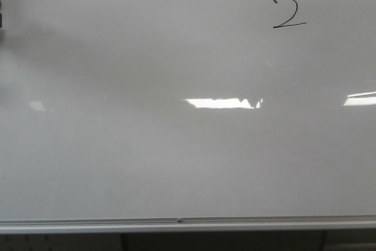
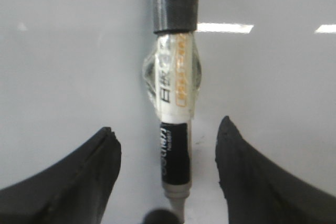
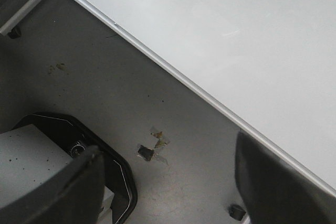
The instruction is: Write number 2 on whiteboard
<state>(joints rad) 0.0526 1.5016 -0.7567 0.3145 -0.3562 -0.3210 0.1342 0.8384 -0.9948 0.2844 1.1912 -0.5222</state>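
The whiteboard [image 1: 176,163] fills the front view, with its silver rail [image 1: 176,225] along the near edge. A thin black number 2 [image 1: 288,13] is drawn at its upper right. No gripper shows in the front view. In the left wrist view my left gripper [image 2: 167,127] is open over the whiteboard [image 2: 63,51]. A black-and-white marker [image 2: 176,77] wrapped in clear tape runs between the fingers, and neither finger touches it. My right gripper [image 3: 168,142] is open and empty above the grey floor, beside the whiteboard [image 3: 236,35].
Bright light glares [image 1: 220,103] lie on the board. A dark blurred shape [image 1: 1,19] sits at the front view's left edge. In the right wrist view a black-rimmed grey base [image 3: 63,156], tape scraps [image 3: 152,148] and a small caster [image 3: 236,212] are on the floor.
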